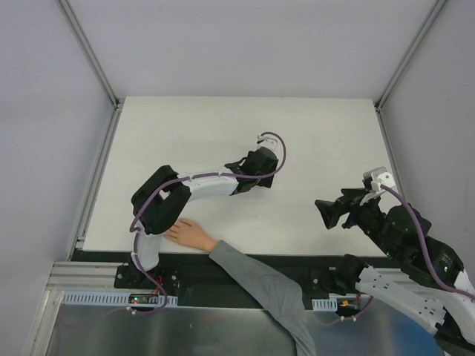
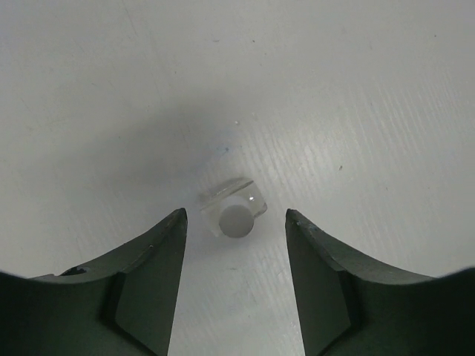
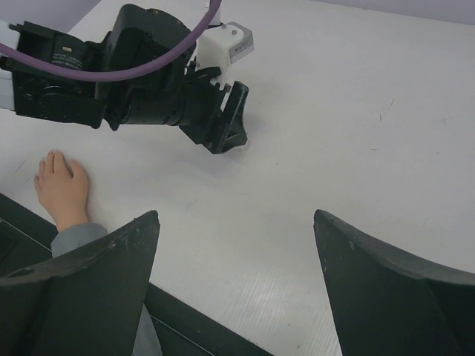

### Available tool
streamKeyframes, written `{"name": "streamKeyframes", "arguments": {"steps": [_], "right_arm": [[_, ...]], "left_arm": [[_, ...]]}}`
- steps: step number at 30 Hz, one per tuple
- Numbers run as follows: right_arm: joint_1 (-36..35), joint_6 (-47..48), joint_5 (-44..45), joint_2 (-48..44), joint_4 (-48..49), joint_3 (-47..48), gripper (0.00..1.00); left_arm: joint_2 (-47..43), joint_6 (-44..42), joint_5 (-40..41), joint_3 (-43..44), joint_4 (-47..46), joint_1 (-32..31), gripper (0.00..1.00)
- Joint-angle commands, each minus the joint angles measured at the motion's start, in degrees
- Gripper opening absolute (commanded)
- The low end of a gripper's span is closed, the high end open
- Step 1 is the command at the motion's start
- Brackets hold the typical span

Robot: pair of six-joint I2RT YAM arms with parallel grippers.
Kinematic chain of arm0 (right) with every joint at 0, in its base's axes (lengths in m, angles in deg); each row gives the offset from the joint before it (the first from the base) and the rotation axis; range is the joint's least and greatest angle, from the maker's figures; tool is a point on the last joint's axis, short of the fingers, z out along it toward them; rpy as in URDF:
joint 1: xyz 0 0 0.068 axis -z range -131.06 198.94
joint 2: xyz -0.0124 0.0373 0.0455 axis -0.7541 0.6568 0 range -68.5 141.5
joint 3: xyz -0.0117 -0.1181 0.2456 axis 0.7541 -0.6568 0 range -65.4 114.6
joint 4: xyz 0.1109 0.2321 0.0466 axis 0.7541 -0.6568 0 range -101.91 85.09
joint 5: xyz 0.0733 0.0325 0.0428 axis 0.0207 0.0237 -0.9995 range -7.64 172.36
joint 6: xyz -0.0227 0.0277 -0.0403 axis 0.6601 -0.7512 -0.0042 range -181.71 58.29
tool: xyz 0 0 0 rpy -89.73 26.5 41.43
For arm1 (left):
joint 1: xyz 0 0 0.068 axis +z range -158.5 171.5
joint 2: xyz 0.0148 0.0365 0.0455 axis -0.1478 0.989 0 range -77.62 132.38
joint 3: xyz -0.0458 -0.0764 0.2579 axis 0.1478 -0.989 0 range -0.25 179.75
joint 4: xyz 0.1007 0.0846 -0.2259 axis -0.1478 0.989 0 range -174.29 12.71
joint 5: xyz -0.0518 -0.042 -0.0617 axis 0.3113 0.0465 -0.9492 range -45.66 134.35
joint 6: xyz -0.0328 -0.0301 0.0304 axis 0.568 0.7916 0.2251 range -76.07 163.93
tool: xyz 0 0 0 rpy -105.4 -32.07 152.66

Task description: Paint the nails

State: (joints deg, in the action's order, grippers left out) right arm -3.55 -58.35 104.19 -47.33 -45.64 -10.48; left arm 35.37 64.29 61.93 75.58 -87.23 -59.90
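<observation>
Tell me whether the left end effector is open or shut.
Open: the left end effector has its fingers apart, with the small capped bottle showing between them, untouched.

Your top view looks down on the whole desk point(image 1: 312, 133) from above, behind the arm bases. Your left wrist view looks down at a slant, close to the desk, between the fingers of the left end effector point(image 2: 236, 215). Your right wrist view sits farther off, looking across the desk; both it and the top view show the left arm point(image 3: 111, 81) and the hand point(image 3: 63, 185).
</observation>
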Motion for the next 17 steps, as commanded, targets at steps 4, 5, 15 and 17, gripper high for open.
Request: {"name": "streamKeyframes", "arguments": {"steps": [4,5,15,17], "right_arm": [[-0.1,-1.2,5.9,2.6,-4.8,3.6,0.89],[-0.1,-1.2,7.8,3.2,-5.4,3.7,0.89],[0.0,-3.2,12.9,3.1,-9.7,5.4,0.97],[-0.1,-6.3,16.8,3.8,-11.9,6.1,0.97]], "left_arm": [[-18.6,0.4,-3.9,-4.1,-0.9,-0.1,0.62],[-20.6,0.4,-4.6,-4.2,0.4,-0.2,0.63],[-47.3,3.0,-15.8,-11.7,5.9,1.1,0.96],[-50.8,3.7,-17.3,-13.4,6.2,1.4,0.96]]}}
